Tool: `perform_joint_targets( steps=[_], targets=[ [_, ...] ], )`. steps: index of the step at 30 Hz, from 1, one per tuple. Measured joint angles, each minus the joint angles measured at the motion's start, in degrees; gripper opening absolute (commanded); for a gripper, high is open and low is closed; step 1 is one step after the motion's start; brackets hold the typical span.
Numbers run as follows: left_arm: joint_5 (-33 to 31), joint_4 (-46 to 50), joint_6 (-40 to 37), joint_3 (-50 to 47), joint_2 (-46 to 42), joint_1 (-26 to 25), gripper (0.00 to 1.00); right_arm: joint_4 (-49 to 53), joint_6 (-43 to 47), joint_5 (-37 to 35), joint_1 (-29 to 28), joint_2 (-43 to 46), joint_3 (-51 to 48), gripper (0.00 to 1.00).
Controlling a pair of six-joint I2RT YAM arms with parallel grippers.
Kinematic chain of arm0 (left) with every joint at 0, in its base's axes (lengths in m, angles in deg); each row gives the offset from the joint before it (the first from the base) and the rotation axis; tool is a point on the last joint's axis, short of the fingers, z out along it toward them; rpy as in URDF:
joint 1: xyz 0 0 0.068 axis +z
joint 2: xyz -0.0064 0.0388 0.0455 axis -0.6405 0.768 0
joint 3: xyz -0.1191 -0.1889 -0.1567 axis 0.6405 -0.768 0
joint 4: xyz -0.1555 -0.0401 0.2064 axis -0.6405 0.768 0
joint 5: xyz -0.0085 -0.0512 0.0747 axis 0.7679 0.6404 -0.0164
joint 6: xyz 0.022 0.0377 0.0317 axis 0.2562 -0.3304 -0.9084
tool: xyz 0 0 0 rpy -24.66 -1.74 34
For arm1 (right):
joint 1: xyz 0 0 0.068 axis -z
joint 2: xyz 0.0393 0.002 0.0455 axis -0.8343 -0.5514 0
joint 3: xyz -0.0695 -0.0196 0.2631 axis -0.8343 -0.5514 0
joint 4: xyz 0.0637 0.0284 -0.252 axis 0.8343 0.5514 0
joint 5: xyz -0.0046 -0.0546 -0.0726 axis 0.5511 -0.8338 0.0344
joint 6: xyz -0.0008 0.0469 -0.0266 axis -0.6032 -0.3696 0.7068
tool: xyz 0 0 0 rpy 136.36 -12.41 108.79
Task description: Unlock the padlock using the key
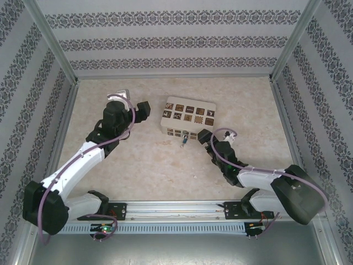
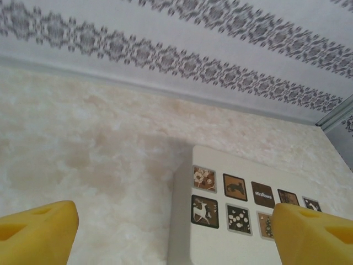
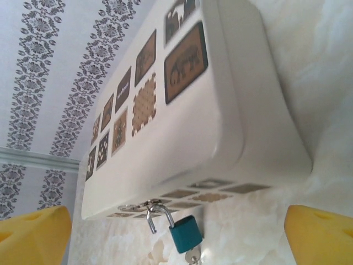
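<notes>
Right now the right end effector (image 1: 204, 136) is hovering spread and empty beside the small blue-bodied padlock (image 3: 185, 233), which is hanging from the cream patterned box (image 3: 220, 110) on the worktop (image 1: 138, 165). The tiny metal key (image 3: 192, 257) is seemingly sitting in its keyhole, already turned.

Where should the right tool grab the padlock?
Probably pinch the padlock by its blue body, across the side edges, with the right tool coming from the near side. Its shackle is hooked at the box front, so the body sticks out free.
</notes>
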Motion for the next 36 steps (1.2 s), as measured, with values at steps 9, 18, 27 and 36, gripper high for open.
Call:
perform_joint_targets(
  steps=[9,18,27,36],
  targets=[
    [14.3,4.0,6.0,6.0,14.2,4.6,0.8,0.8,4.2,12.6,5.2,1.0,-0.3,0.98],
    [24.3,3.8,7.8,13.1,28.3,4.6,0.72,-3.7,3.4,16.8,5.2,-3.6,-0.4,0.98],
    [31.5,3.6,9.3,19.9,38.8,4.6,0.67,-6.6,3.4,17.8,5.2,-7.6,1.4,0.99],
    [35.3,3.7,10.1,20.6,42.6,4.2,0.61,-7.0,5.2,18.2,5.6,-9.2,2.9,0.98]
  ],
)
